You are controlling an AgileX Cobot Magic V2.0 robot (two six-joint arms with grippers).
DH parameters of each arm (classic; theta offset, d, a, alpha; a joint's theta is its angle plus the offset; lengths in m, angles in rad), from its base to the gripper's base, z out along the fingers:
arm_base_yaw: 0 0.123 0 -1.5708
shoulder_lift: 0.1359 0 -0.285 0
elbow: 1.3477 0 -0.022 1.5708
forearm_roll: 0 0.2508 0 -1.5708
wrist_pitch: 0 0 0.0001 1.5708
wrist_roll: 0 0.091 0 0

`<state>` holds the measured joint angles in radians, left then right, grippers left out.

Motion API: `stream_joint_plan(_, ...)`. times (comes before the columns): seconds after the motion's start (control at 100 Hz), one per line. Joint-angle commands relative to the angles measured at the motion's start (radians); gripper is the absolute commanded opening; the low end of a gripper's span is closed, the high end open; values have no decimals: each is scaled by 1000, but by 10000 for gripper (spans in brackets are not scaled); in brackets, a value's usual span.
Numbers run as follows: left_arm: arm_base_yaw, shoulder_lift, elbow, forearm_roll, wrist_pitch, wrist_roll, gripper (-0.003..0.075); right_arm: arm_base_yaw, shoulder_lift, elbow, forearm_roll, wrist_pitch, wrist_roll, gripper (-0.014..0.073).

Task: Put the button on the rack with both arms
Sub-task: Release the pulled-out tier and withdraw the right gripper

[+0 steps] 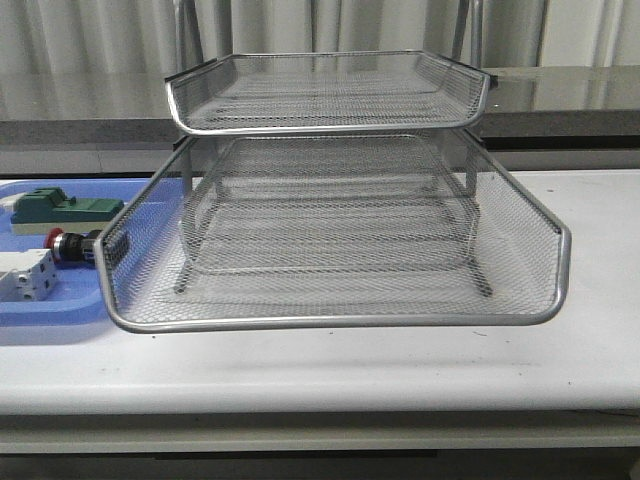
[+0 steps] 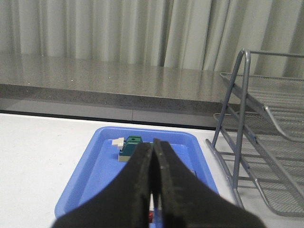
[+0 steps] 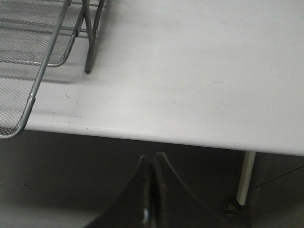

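1. Your left tool [image 2: 153,190] has its fingers pressed together with nothing between them; it hangs over the near end of the blue tray [image 2: 102,164].
2. Your right tool [image 3: 151,190] is also pressed together and holds nothing; it sits off the worktop [image 3: 199,71], beyond its front edge, with the rack's corner to one side.
3. Neither tool shows in the front view.
4. The button [image 1: 72,244] lies on its side in the tray, red head pointing away from the rack [image 1: 330,250], just beside the rack's lowest tier; whether they touch you cannot tell.
5. A green block [image 1: 62,208] lies behind the button, and a white-grey part [image 1: 25,273] in front of it, touching or nearly so.
6. The rack stands mid-worktop, its visible tiers holding nothing.
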<state>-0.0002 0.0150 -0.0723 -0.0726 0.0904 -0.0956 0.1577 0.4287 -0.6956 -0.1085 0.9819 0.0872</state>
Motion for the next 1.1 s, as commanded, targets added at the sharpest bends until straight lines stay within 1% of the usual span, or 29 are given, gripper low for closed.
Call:
stream_joint_plan(0.0, -5, 74, -114, -15, -14, -11, -20, -4, 4, -33, -22, -53, -1, -71)
stream_joint_plan(0.08, -5, 168, -216, -15, 66, -11, -20, -4, 4, -33, -22, -53, -1, -71)
stream_joint_plan(0.33, -5, 532, -517, 19, 203, 22, -20, -4, 4, -33, -22, -53, -1, -71)
stream_joint_plan(0.59, -5, 921, -793, 28, 440, 36, -20, -4, 4, -33, -22, -52, -1, -71)
stream_joint_plan(0.67, -5, 1039, -872, 28, 511, 108, -20, -4, 4, -33, -22, -52, -1, -71)
stream_joint_plan(0.86, -5, 1303, -1060, 28, 671, 212, -20, -4, 4, -33, -22, -52, -1, -71)
stream_joint_plan(0.97, -5, 1416, -1160, 5, 759, 308, -20, -4, 4, -33, -22, -52, -1, -71)
stream_joint_plan(1.09, -5, 1485, -1222, -54, 817, 387, -14, -4, 4, -33, -22, -52, -1, -71)
